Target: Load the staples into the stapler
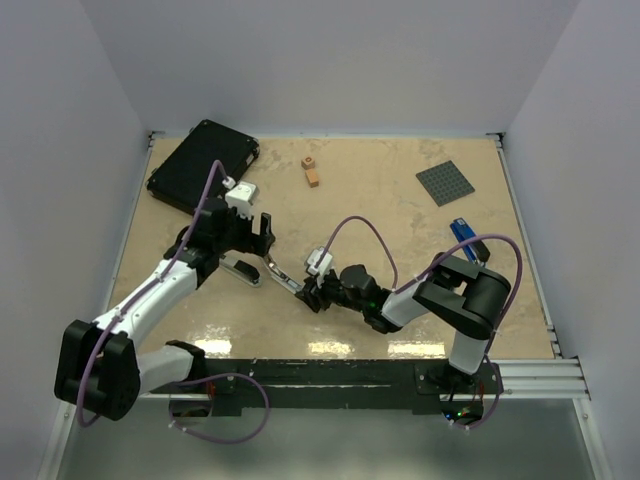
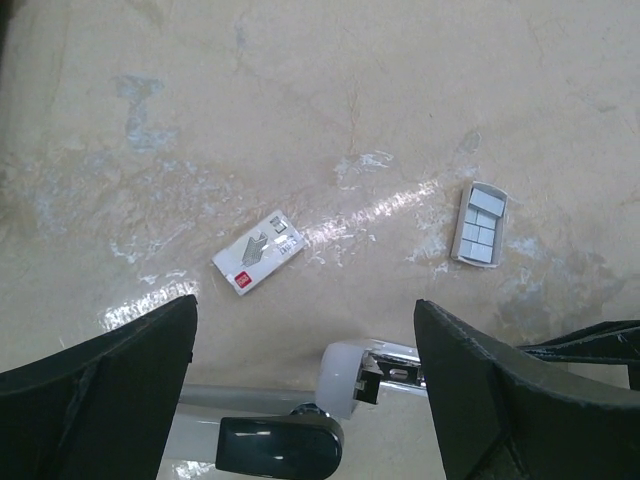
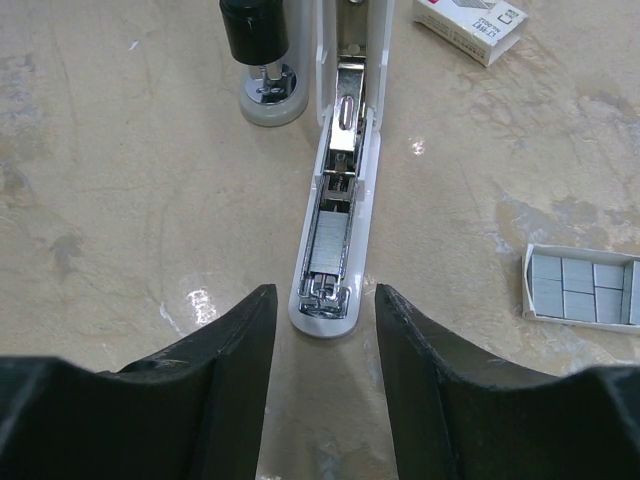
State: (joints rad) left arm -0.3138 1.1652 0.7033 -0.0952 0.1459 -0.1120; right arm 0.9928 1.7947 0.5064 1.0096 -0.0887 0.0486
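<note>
The stapler (image 1: 268,268) lies opened flat between my two grippers. In the right wrist view its silver channel (image 3: 345,150) faces up and a grey strip of staples (image 3: 328,245) lies inside it. A second stapler with a black top lies to its left. My right gripper (image 3: 325,300) is open and empty, and its fingertips flank the channel's near end without touching it; it also shows in the top view (image 1: 310,295). My left gripper (image 2: 305,305) is open and empty above the stapler's hinge end (image 2: 380,370); it also shows in the top view (image 1: 262,232).
A white staple box (image 2: 258,253) and a small tray of staple blocks (image 2: 478,225) lie beside the stapler. A black case (image 1: 203,165), two wooden blocks (image 1: 311,172), a grey plate (image 1: 445,183) and a blue stapler (image 1: 462,232) lie farther back.
</note>
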